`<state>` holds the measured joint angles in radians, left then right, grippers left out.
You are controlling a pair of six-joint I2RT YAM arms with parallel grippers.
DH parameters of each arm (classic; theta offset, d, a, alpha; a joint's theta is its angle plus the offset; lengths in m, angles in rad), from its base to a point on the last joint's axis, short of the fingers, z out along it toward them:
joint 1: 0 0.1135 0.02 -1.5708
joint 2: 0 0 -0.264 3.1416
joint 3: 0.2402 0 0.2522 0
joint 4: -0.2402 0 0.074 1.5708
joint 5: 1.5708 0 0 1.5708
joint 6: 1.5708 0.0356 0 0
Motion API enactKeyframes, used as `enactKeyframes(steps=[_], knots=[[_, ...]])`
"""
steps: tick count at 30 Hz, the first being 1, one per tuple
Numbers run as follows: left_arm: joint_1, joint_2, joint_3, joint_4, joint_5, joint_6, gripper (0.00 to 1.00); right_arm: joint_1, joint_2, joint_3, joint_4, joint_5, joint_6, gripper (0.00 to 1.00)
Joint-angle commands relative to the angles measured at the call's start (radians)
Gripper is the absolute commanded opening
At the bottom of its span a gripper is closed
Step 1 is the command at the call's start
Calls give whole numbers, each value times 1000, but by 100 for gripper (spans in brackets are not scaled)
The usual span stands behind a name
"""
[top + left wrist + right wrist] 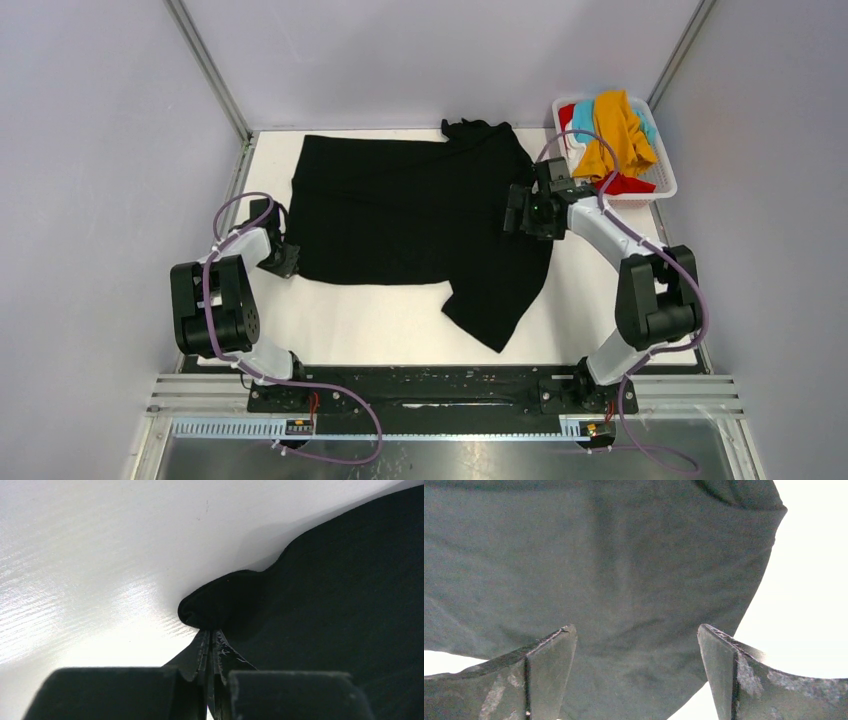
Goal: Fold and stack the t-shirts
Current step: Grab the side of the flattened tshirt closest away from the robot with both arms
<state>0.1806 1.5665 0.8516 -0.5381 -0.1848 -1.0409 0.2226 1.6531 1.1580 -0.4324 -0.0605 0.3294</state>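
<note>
I see a white tabletop with pale grey-purple walls on three sides. Thin silver posts stand in the back corners. A metal rail runs along the near edge. Bright light shines on the tabletop.

The black t-shirt is soft matt cloth, the white worktop smooth and glossy, the basket white slotted plastic, and the right end effector's fingers look dark, matt and scuffed.
</note>
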Motion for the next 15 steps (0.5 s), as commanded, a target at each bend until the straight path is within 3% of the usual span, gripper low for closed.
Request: enactKeyframes(steps=[1,6,9,15], knots=[[0,-22,10,5,-19,-3,0,133,-98,-32,-107,67,-94,99],[0,-78,-26,7,-28,24,0,413,-160,-95,-265,122,-257,97],[0,-104,-47,10,-27,40,0,548,-168,-129,-335,75,-283,93],[0,-139,-62,8,-44,62,0,712,-83,-116,-357,-24,-268,86]])
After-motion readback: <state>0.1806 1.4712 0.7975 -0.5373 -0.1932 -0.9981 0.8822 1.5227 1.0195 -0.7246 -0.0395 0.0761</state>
